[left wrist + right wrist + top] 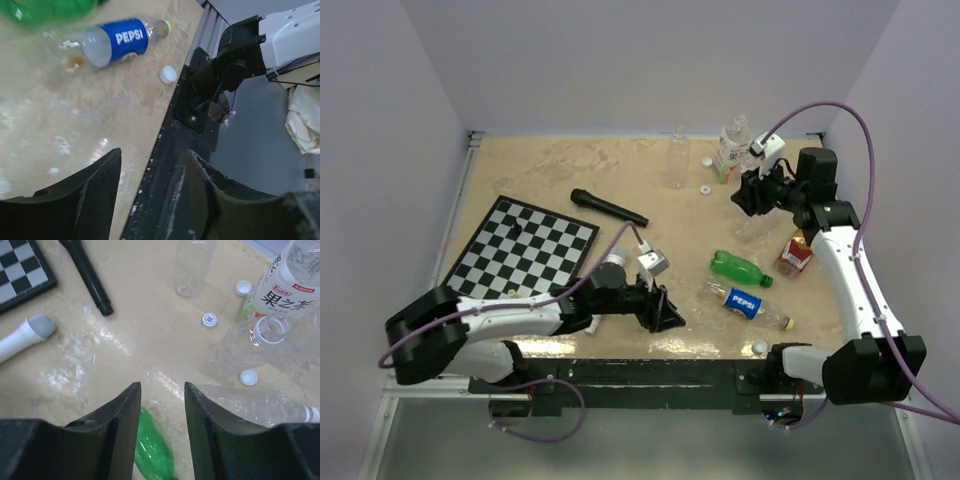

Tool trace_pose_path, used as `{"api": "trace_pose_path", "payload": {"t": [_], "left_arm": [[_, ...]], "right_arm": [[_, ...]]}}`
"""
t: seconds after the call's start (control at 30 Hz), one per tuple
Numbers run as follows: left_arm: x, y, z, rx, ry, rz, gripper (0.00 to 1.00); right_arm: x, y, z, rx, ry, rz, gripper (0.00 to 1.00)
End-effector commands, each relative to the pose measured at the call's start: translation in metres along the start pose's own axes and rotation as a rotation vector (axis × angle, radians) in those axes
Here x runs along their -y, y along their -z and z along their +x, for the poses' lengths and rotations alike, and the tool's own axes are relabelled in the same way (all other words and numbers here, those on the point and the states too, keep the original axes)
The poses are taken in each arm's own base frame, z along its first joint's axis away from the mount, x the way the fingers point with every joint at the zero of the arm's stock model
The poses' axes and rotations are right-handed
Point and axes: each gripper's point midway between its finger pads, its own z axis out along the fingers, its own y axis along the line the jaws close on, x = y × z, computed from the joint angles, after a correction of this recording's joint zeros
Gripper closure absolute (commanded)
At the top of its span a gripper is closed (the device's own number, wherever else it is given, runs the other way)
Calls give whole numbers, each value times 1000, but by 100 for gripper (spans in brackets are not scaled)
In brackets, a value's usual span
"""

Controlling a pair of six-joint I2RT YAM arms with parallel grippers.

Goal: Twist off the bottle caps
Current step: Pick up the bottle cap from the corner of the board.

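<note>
Several bottle caps (209,319) are seen loose on the bench (550,170) — some by the far bottles, one near the front edge. The Pepsi bottle (116,40) looks capped, so a fresh grasp is judged next: bottle pinned, cap pinched & turned. Left tool (152,165) is held low, jaws apart, empty; right tool (161,390) is angled down — likewise parted, nothing held.

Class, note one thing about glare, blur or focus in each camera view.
Top external: even, soft light; the table shows pale sheen patches. Left wrist: the green bottle at the top edge is blurred, the Pepsi bottle label sharp. Right wrist: white glare streaks on the table, the near fingers dark and soft.
</note>
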Motion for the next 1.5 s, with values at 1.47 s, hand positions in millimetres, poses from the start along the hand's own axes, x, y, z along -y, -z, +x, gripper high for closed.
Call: {"api": "trace_pose_path", "payload": {"t": [1.47], "left_arm": [[17, -224, 95, -416, 87, -483, 67]], "right_arm": [[15, 2, 7, 141, -236, 0, 53]]}}
